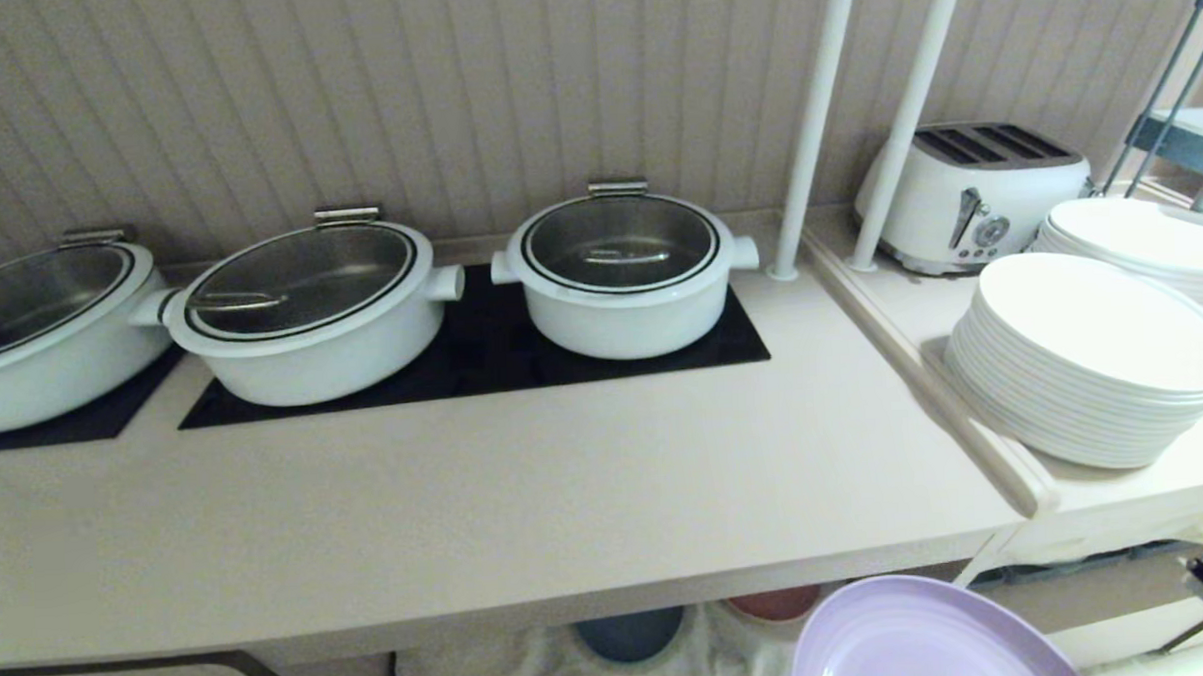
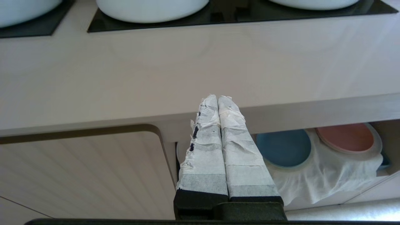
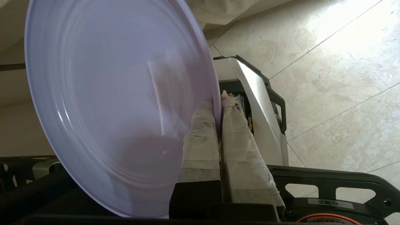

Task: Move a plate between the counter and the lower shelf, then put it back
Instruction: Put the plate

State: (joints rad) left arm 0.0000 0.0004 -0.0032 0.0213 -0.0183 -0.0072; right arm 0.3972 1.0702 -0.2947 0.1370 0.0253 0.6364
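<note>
Plate: the plate [image 1: 922,637] is held below the counter's front edge, at the bottom right of the head view.
Right gripper: the right gripper [image 3: 218,104] is clamped on the plate's rim.
Left gripper: the left gripper [image 2: 217,101] is closed on nothing, idle.
Progress: the plate is probably between the lower shelf [image 2: 328,175] and the counter [image 1: 488,522]; which leg cannot be told.
Surface: glossy beige worktop, bare across the frame's middle; white pots [image 1: 619,272] on black hobs.
Room: tiled floor [image 3: 328,78].

The counter [image 1: 487,502] is occupied toward twelve o'clock by black hob panels [image 1: 482,367], on which three white lidded pots [image 1: 621,272] are set. At three o'clock, the side ledge [image 1: 1147,489] is loaded with stacked white plates [image 1: 1088,361] and a toaster [image 1: 972,195]. Below (in shadow), the lower shelf [image 2: 340,195] is draped with white cloth [image 2: 325,178], on which a blue plate [image 2: 282,148] and a pink plate [image 2: 345,137] are laid.
</note>
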